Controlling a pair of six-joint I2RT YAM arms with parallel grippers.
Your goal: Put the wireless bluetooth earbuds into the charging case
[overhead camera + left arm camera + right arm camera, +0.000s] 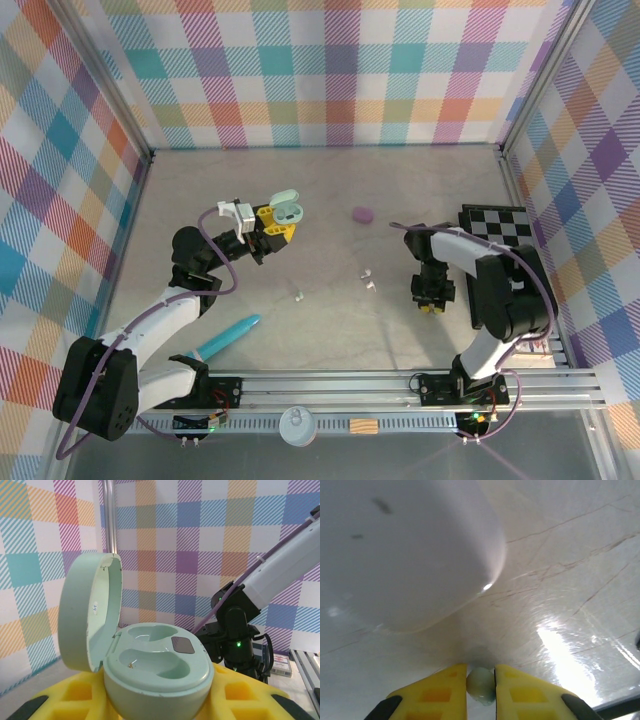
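Note:
My left gripper [276, 221] is raised at mid-left and shut on a mint green charging case [288, 210]. In the left wrist view the case [155, 665] sits between the yellow fingers [250, 700], lid [90, 610] swung open, both wells empty. Down at the table on the right, my right gripper [432, 300] is shut on a mint green earbud [481, 684], pinched between its yellow fingertips [445, 690]. Two tiny white earbuds [368, 279] lie mid-table, and another [298, 295] lies to their left.
A purple case [362, 214] lies shut at the back middle. A turquoise stick [228, 338] lies near the left arm. A checkerboard block [497, 222] stands at the right wall. A blurred white rounded shape [405, 555] looms just beyond the right fingers.

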